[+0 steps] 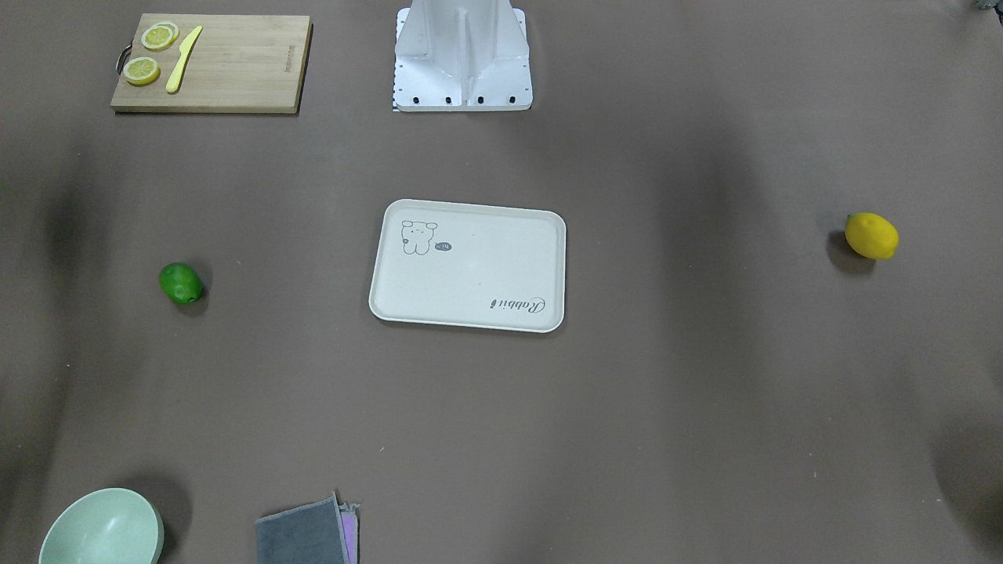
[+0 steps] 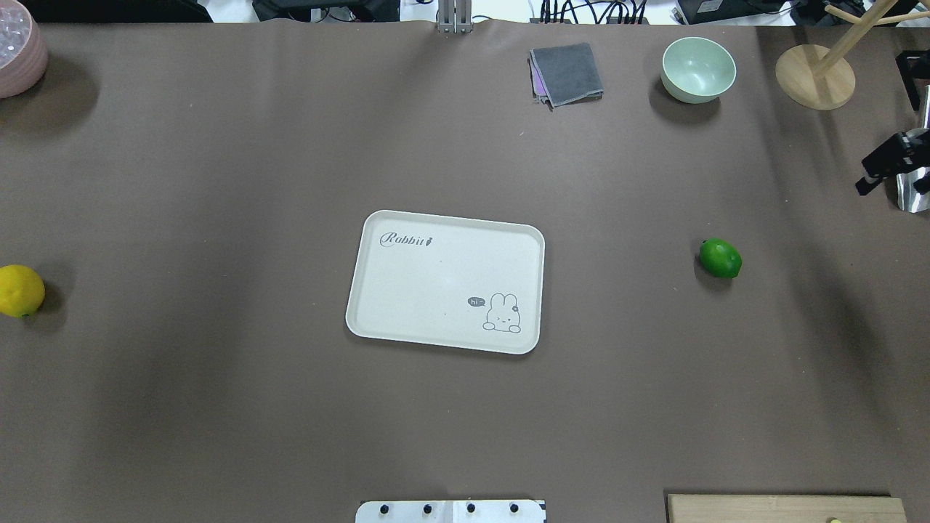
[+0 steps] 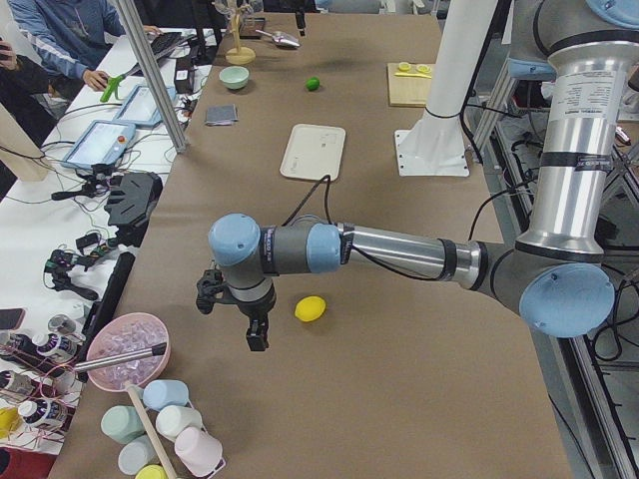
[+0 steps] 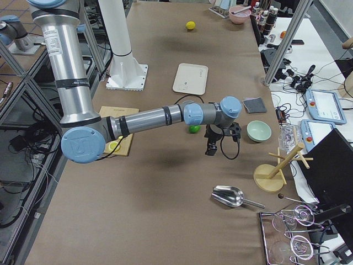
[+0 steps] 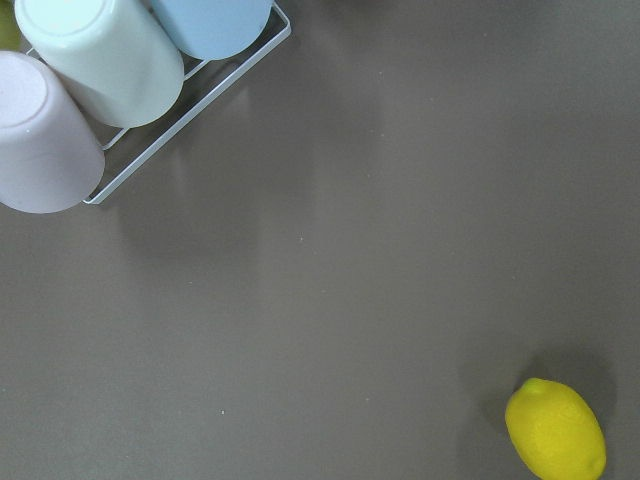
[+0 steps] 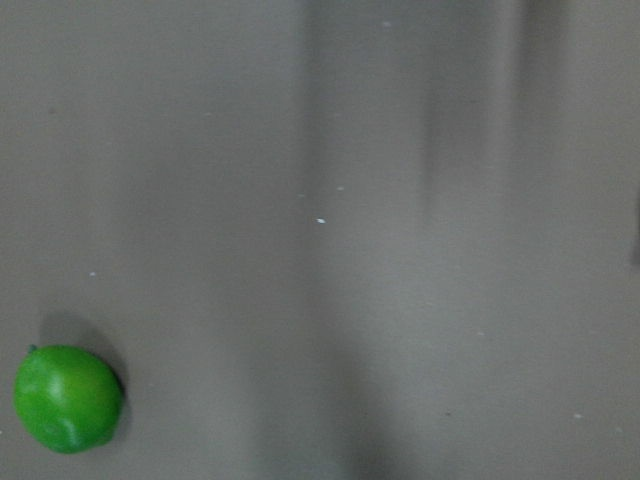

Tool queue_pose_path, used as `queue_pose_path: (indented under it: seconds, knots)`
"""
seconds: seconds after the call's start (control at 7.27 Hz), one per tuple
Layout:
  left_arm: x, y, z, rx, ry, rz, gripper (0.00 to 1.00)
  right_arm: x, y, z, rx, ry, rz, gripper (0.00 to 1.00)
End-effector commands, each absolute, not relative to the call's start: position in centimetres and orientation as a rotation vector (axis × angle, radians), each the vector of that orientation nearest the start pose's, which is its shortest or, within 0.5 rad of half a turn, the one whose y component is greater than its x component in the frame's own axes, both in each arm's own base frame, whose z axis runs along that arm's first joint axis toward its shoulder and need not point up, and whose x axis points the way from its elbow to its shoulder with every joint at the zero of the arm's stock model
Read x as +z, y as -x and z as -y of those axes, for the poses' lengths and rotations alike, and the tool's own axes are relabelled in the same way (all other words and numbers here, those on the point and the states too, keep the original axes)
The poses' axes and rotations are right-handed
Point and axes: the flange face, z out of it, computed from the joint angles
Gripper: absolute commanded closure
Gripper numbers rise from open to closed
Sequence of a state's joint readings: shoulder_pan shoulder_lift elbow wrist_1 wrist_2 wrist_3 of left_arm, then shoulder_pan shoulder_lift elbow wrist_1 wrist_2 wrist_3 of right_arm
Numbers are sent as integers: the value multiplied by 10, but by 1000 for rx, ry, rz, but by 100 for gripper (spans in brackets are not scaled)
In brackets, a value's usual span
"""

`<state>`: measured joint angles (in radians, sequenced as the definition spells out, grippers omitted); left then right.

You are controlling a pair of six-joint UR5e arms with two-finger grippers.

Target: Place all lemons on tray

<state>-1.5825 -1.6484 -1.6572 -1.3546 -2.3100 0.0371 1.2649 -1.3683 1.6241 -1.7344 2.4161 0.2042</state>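
The cream tray (image 1: 470,270) lies bare at the table's middle, also in the overhead view (image 2: 443,283). The yellow lemon (image 1: 871,236) lies on the table far toward my left end (image 2: 20,290). The green lemon (image 1: 181,283) lies toward my right end (image 2: 720,258). My left gripper (image 3: 258,334) hangs above the table just beside the yellow lemon (image 3: 311,308). My right gripper (image 4: 210,148) hangs close by the green lemon (image 4: 194,129). Both grippers show only in side views, and both are open. Each wrist view shows its lemon (image 5: 555,430) (image 6: 68,398) on the table.
A wooden cutting board (image 1: 227,70) with lemon slices (image 1: 143,70) and a yellow knife (image 1: 183,59) sits near the robot base (image 1: 462,55). A green bowl (image 1: 102,529), a grey cloth (image 1: 307,533), a pink bowl (image 2: 18,51), a cup rack (image 5: 100,80) and a metal scoop (image 4: 229,196) stand at the edges.
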Motion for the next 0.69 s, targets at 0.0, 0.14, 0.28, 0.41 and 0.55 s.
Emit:
queue_pose_path:
  seconds: [0.0,0.14,0.28,0.41,0.55]
  knots:
    - [590,24,521,14,74,-728,3,484,215,566,-205,162,856,0]
    - [586,5,524,1,93,-726,3,471,244,566,-216,158,846,0]
    - [582,-18,527,2,96,-726,3,474,261,564,-240,149,822,1]
    - [576,-36,526,-37,86,-734,3,475,284,554,-249,175,809,1]
    - [580,-41,519,-57,80,-744,3,472,305,550,-277,181,802,1]
